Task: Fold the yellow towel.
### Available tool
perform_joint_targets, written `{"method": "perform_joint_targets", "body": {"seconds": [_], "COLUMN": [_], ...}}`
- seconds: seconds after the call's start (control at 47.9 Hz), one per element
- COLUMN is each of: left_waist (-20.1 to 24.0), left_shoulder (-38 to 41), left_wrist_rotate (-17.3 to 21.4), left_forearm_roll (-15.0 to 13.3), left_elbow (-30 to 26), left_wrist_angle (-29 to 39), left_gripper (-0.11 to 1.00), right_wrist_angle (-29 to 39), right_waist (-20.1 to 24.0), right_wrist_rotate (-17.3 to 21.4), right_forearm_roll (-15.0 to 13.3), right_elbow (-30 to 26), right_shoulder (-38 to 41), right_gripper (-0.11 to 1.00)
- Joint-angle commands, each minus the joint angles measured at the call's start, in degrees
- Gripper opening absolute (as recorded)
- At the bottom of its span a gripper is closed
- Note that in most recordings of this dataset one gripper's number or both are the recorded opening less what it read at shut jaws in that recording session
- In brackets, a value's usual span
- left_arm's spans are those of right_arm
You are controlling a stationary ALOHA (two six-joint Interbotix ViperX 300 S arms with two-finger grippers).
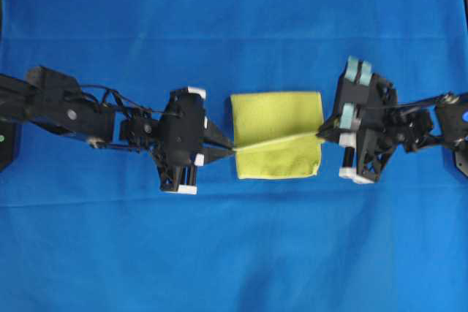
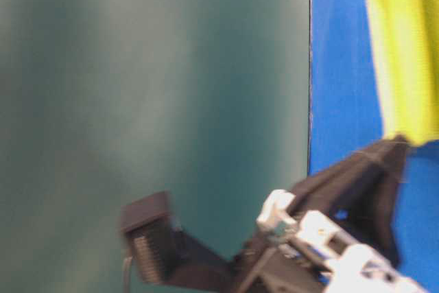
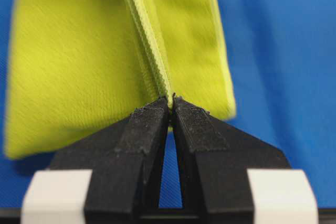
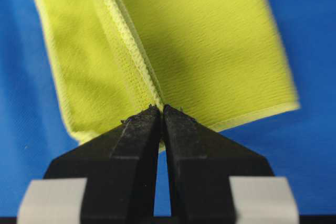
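The yellow towel (image 1: 278, 134) is seen at the centre of the overhead frame on the blue cloth (image 1: 234, 20) covering the worktop, folded to a near-square. A raised hem edge is stretched left to right across it. The left tool (image 1: 232, 147) is pressed together on the hem's left end, and the right tool (image 1: 319, 134) is pinched on its right end.

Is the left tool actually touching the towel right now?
Touching. The left wrist view shows the left tool shut on the towel, its tips pinching the stitched hem.
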Motion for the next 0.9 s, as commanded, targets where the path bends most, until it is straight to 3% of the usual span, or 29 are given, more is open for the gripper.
{"method": "perform_joint_targets", "body": {"seconds": [0.0,0.146,0.418,0.48,0.543,0.585,0.689,0.773,0.877], "left_waist": [-1.1,-1.2,-1.3,-1.3,-1.4,-1.4,-1.4,-1.4,-1.5], "left_shoulder": [1.4,3.2,3.2,3.2,3.1,3.0,1.9,0.2,-3.3], "left_wrist_rotate": [-0.7,-1.1,-1.1,-1.1,-1.1,-1.1,-1.1,-1.1,-1.1], "left_forearm_roll": [-0.1,-0.1,-0.1,-0.1,-0.1,-0.1,-0.1,-0.1,-0.1], "left_elbow": [-0.1,-1.0,-1.4,-1.6,-1.7,-1.8,-1.8,-1.4,-0.7], "left_wrist_angle": [-0.3,-1.4,-2.2,-2.2,-2.2,-2.2,-1.8,-0.9,1.9], "left_gripper": [0.03,0.03,0.04,0.08,0.19,0.28,0.48,0.56,0.55], "right_wrist_angle": [-1.9,-6.2,-7.6,-7.8,-8.1,-8.3,-7.8,-6.9,-4.2], "right_waist": [0.2,0.3,0.6,1.0,1.7,2.2,3.6,4.6,6.0], "right_wrist_rotate": [0.4,0.5,0.5,0.5,0.5,0.5,0.5,0.5,0.5], "right_forearm_roll": [0.3,0.3,0.3,0.3,0.3,0.3,0.3,0.3,0.3], "right_elbow": [0.5,0.7,0.6,0.4,0.4,0.3,-0.4,-1.0,-1.9], "right_shoulder": [1.6,4.5,5.0,5.0,5.0,5.0,4.7,3.4,0.2], "right_gripper": [0.03,0.03,0.04,0.04,0.05,0.10,0.41,0.62,0.59]}}
